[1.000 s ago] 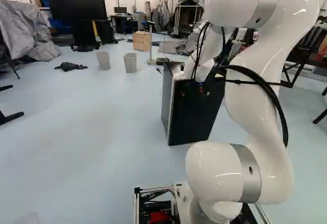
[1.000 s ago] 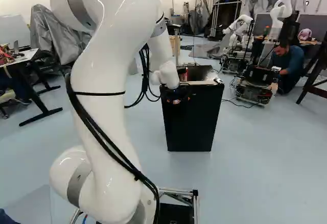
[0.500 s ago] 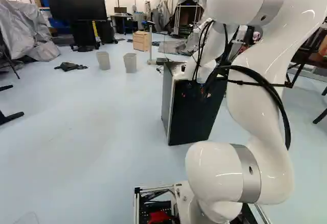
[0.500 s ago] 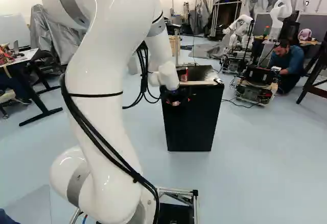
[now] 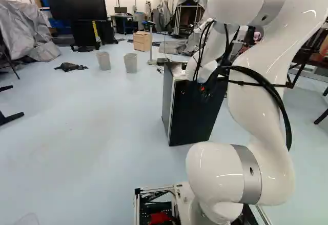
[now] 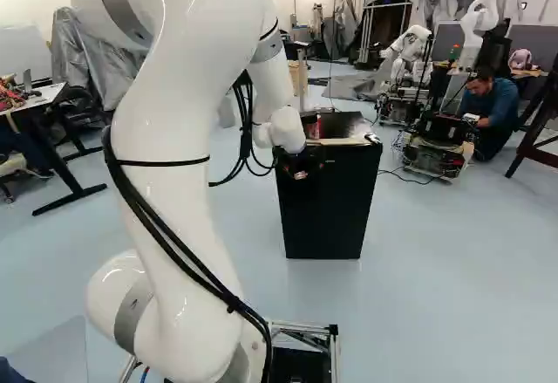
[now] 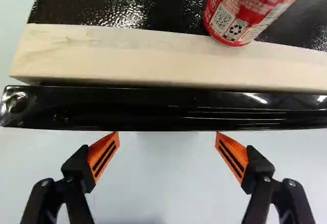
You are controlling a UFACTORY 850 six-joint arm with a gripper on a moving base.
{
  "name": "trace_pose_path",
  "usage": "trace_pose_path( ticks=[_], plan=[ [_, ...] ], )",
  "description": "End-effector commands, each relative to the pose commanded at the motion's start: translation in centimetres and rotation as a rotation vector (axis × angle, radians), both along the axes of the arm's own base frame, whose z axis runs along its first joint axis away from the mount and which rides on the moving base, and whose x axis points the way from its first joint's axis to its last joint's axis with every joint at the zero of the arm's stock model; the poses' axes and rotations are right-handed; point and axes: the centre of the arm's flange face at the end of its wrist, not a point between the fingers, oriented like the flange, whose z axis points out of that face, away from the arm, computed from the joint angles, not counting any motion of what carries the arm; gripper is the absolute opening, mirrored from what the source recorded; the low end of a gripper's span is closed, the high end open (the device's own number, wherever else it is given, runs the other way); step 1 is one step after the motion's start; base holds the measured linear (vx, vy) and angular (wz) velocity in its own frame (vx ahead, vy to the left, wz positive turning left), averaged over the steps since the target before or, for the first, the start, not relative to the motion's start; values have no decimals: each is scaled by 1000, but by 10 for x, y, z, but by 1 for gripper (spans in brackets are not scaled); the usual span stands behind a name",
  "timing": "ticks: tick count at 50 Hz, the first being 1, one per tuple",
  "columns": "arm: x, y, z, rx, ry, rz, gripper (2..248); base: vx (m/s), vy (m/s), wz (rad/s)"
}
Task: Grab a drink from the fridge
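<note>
While the fridge (image 6: 327, 213) seems to be shut, no drink is held.
Gripper (image 7: 167, 132): fingers spread wide, nothing clamped. Just ahead of the fingertips: fridge door (image 7: 153, 109), its opening judged left to be done, then grasp and removal. Beyond: wooden strip (image 7: 143, 55). Farther, ahead of one finger: red can (image 7: 250, 9), stood on the fridge top (image 7: 117, 4). Fridge contents: not shown.

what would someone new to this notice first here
The big white arm, right of the middle in the left base view, probably draws the eye first, reaching to the black fridge. Next comes the red can on the fridge's top, beside a pale strip, with the open gripper short of both.
</note>
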Motion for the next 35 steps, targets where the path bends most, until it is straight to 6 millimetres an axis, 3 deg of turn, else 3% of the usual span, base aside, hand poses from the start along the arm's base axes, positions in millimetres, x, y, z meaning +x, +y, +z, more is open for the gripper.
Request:
trace_pose_path(
  ticks=[18, 35],
  plan=[
    [-2, 0, 0, 1, -4, 0, 247, 0, 0, 0],
    [-28, 1, 2, 5, 11, -11, 247, 0, 0, 0]
  ],
)
